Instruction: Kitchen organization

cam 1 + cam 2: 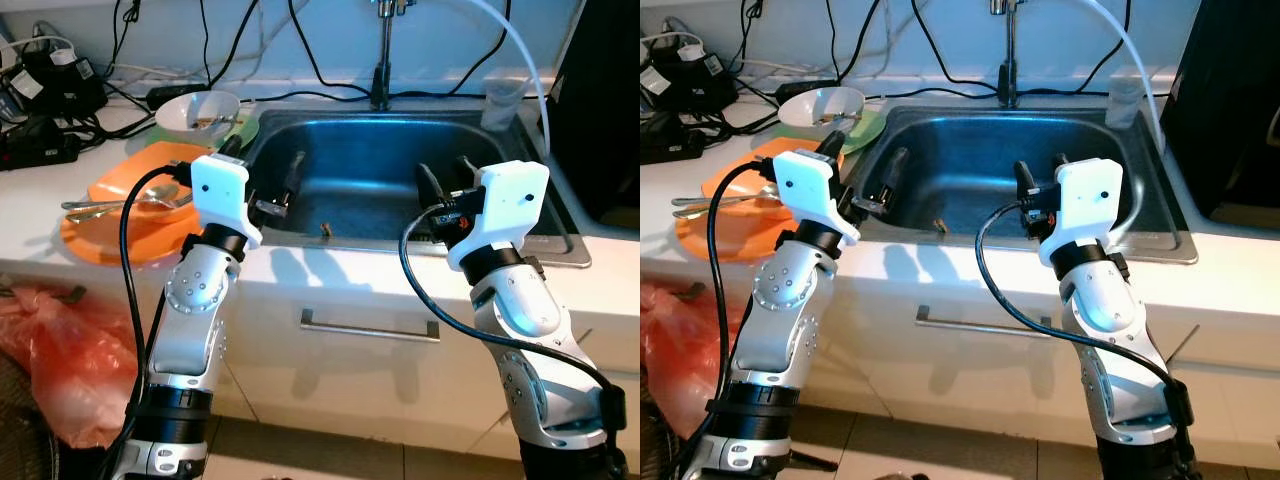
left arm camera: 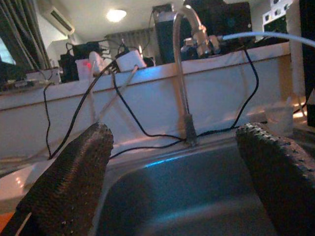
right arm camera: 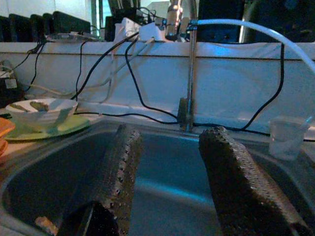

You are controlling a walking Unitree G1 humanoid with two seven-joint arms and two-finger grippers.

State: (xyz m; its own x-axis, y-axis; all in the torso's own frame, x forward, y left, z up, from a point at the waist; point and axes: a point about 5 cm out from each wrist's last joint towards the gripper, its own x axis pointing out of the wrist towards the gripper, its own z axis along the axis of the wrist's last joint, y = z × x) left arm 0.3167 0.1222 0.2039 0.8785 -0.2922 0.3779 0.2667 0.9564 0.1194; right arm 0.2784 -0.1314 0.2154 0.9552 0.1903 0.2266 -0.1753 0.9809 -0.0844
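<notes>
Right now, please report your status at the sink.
Left pincer open, right pincer open, both empty over the sink front edge. Bowl and orange plates wait left on the counter. Small scrap in the basin; nothing blocking.

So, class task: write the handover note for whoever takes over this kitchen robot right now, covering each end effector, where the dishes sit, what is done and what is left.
Left end effector: open, holding nothing, over the sink's left edge.
Right end effector: open, holding nothing, over the sink's front right.
Dishes: white bowl on a green plate left of the sink; orange plates with cutlery on the counter further left. Clear cup behind the sink's right corner. A small scrap lies in the basin.
Done: nothing visibly moved yet.
Left: all dishes remain to be sorted.
</notes>
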